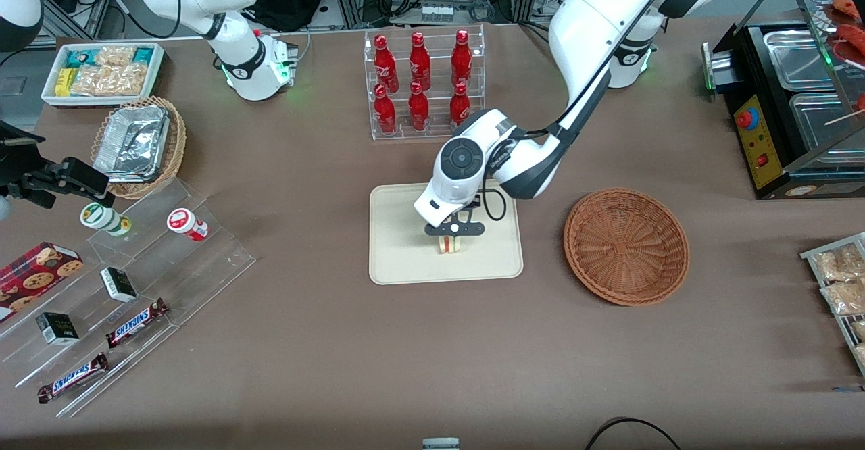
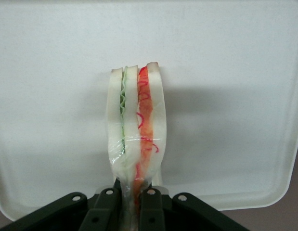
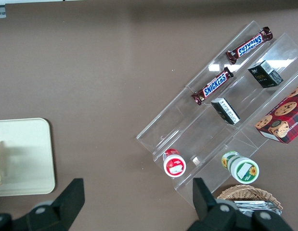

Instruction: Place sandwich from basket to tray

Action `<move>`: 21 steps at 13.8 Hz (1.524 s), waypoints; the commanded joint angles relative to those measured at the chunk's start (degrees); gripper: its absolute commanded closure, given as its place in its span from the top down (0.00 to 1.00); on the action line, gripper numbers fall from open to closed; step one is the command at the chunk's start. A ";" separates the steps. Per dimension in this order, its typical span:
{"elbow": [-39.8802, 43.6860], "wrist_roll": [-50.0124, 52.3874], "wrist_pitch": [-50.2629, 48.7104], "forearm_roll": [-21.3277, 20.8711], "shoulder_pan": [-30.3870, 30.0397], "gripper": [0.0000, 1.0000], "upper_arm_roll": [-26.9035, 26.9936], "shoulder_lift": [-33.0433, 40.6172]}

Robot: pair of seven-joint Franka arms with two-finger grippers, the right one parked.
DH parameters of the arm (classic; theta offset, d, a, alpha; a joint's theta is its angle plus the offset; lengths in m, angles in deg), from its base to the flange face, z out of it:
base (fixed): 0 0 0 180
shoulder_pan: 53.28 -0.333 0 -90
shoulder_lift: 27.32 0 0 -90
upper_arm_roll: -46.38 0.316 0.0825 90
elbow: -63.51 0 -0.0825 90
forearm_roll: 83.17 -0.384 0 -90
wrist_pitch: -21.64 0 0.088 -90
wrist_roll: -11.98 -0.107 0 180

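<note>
Sandwich (image 1: pixel 449 244) (image 2: pixel 136 130): pale bread wedge, green and red-orange filling layers, clear wrap; stands on edge over the tray (image 1: pixel 399 247) (image 2: pixel 226 96), pinched at one end between the gripper (image 1: pixel 453 233) (image 2: pixel 134 204) fingers. Tray: cream, flat, rounded corners, low rim, mid-table. Basket (image 1: pixel 626 245): round reddish-brown wicker, beside the tray toward the working arm's end, apart from it.

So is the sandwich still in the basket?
No, the basket is bare; the gripper holds the sandwich over the tray.
</note>
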 commanded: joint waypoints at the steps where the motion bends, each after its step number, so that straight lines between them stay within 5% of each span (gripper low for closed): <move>1: 2.56 1.11 -0.04 -1.00 0.93 0.12 0.38 -1.48; 3: 3.62 1.11 -0.04 -1.08 1.11 0.14 0.38 -3.06; 4: 3.62 1.02 -0.04 -1.09 1.46 0.25 0.38 -3.15; 5: 3.62 0.93 -0.04 -1.09 1.46 0.56 0.38 -3.15; 6: 3.62 0.93 -0.04 -1.26 1.46 1.00 0.46 -3.07; 14: 2.83 4.97 -10.03 -0.65 -2.22 1.00 0.90 9.57; 21: 2.13 1.40 -31.56 -2.48 -16.80 1.00 0.99 25.92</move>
